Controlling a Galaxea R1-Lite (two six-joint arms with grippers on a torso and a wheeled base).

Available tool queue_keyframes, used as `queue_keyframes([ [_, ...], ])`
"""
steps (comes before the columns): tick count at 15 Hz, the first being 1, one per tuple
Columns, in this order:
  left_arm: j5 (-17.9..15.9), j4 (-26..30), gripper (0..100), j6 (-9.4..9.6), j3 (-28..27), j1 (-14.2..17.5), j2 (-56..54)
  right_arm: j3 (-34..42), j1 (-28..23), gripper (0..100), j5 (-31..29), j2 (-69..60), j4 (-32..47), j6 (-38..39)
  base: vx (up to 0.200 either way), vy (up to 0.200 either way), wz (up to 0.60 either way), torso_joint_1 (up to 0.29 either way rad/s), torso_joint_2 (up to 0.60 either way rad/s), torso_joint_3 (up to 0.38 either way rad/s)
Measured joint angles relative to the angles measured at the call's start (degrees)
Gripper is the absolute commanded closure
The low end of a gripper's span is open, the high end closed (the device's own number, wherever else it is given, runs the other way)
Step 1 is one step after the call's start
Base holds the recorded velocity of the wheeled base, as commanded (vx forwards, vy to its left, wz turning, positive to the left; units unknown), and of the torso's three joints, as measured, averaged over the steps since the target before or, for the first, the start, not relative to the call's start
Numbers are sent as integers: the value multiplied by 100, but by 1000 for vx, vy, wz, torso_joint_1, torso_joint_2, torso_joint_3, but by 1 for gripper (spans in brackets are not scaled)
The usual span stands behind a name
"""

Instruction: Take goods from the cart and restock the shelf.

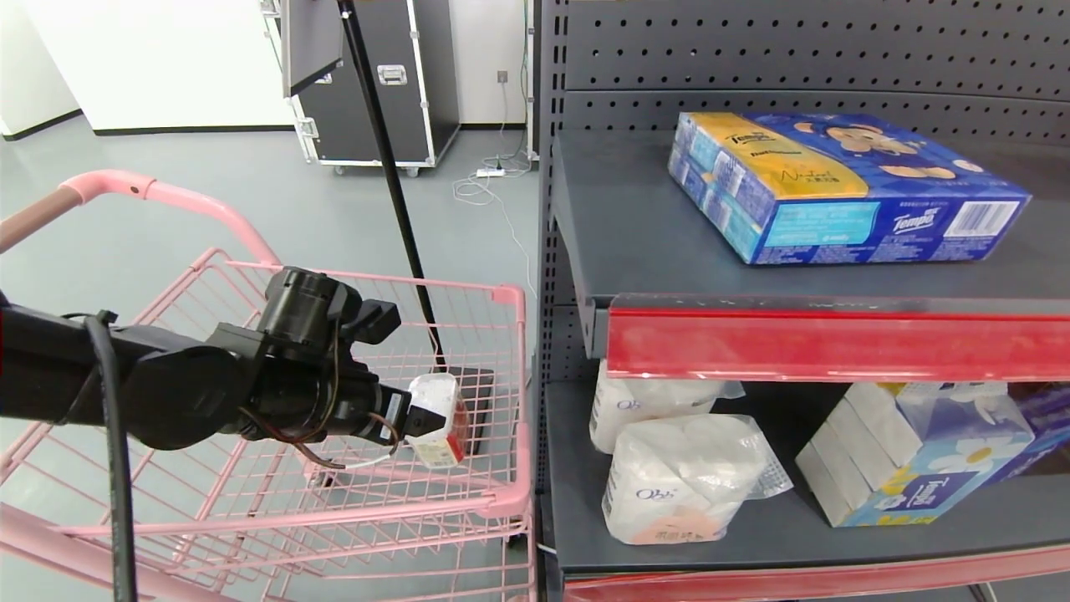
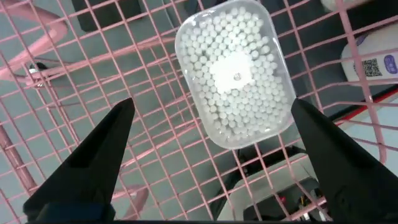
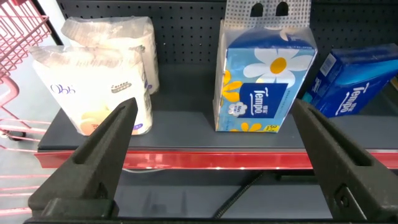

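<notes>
The pink wire cart (image 1: pixel 505 293) stood just beside the shelf (image 1: pixel 635 226), on the robot's left of it. Inside the cart, close to the cart wall nearest the shelf, was a clear box of cotton swabs (image 2: pixel 235 74), packed with white tips and sitting against the pink mesh. The left arm hung over the cart with the left gripper (image 2: pixel 212 102) pointed at this box. Its jaws were spread wide, one to each side of the box, and the left wrist view showed a gap between the left jaw and the box, with the right jaw's tip right at the box's edge. Whether the box lay flat or leaned on the mesh could not be told.

The right gripper (image 3: pixel 215 102) faced the lower level of the shelf, jaws released and wide apart with nothing between them. On that lower level, toward the end nearest the cart, stood two white wrapped paper packs (image 1: pixel 677 477), one just behind the other. Farther along the level from the cart was a blue tissue pack with a daisy print (image 1: pixel 919 451), and another blue pack (image 3: pixel 354 87) lay just beyond it. On the upper level of the shelf a flat blue-and-yellow tissue pack (image 1: pixel 844 188) lay on its broad face, turned at an angle to the red front strip (image 1: pixel 836 343).
</notes>
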Motion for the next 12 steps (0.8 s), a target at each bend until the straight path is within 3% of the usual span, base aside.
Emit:
queue_keyframes([
  [6, 23, 9, 0, -7, -297, -234, 302, 0, 0, 0, 0, 0, 0, 2, 0, 0, 0, 0, 0, 0],
  [12, 32, 5, 0, -7, -334, -165, 344, 0, 0, 0, -1, 0, 0, 0, 0, 0, 0, 0, 0, 0],
])
